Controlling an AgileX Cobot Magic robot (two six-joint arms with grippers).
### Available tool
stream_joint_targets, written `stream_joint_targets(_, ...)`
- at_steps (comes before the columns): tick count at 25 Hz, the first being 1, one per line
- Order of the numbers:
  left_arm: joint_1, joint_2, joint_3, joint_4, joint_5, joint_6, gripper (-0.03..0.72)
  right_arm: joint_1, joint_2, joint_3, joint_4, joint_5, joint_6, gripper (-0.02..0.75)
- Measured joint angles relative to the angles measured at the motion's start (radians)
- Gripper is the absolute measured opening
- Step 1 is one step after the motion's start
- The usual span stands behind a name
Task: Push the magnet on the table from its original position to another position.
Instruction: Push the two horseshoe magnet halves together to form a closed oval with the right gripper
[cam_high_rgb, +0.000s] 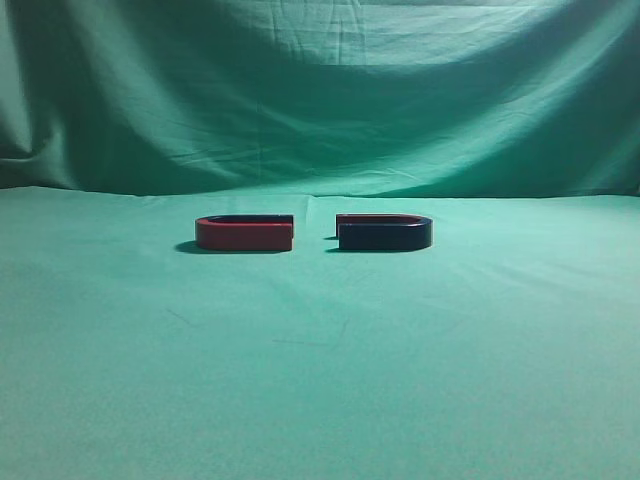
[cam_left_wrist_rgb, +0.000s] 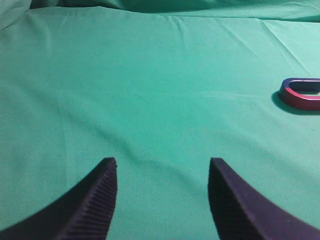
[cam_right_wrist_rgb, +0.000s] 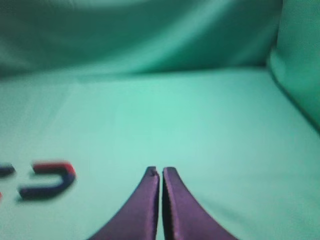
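Red magnet (cam_high_rgb: 244, 233): a U shape lying flat on the bench, a bit left of the middle in the outside view. Red side faces the cam, dark side behind. Its open ends point to the right.
Dark magnet (cam_high_rgb: 384, 232): also a U, lying flat just right of the middle. Dark blue side, red side behind. Its open ends point left, at the red one.
Gap: the 2 magnets are near each other, end to end, but not touching. Green cloth shows btwn them.
Left claw (cam_left_wrist_rgb: 162, 167): tips wide apart, low at the bottom of the left wrist view, nothing btwn them but cloth. One magnet (cam_left_wrist_rgb: 301, 93) sits far off at the right edge of that view, half cut off.
Right claw (cam_right_wrist_rgb: 160, 172): tips pressed together, holding nothing. In the blurry right wrist view a magnet (cam_right_wrist_rgb: 47, 180) lies off to its left, well apart.
Bench (cam_high_rgb: 320, 380): covered in green cloth w/ soft creases.
Back: a green curtain (cam_high_rgb: 320, 90) hangs behind.
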Motion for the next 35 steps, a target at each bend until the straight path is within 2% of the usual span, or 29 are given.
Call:
stream_joint_targets(4, 0.000, 0.000, 0.000, 0.000, 0.000, 0.000, 0.372, 0.000, 0.238, -0.167, 0.006, 0.240, -0.135, 0.000)
stream_joint_targets(6, 0.000, 0.000, 0.000, 0.000, 0.000, 0.000, 0.372, 0.000, 0.335, -0.249, 0.045, 0.325, -0.157, 0.000)
stream_joint_targets(15, 0.000, 0.000, 0.000, 0.000, 0.000, 0.000, 0.372, 0.003, 0.655, -0.530, 0.251, 0.540, -0.226, 0.000)
stream_joint_targets(24, 0.000, 0.000, 0.000, 0.000, 0.000, 0.000, 0.372, 0.185, 0.982, -0.745, 0.253, 0.537, -0.189, 0.000)
stream_joint_targets(35, 0.000, 0.000, 0.000, 0.000, 0.000, 0.000, 0.372, 0.215, 1.351, -1.001, 0.249, 0.533, -0.168, 0.000)
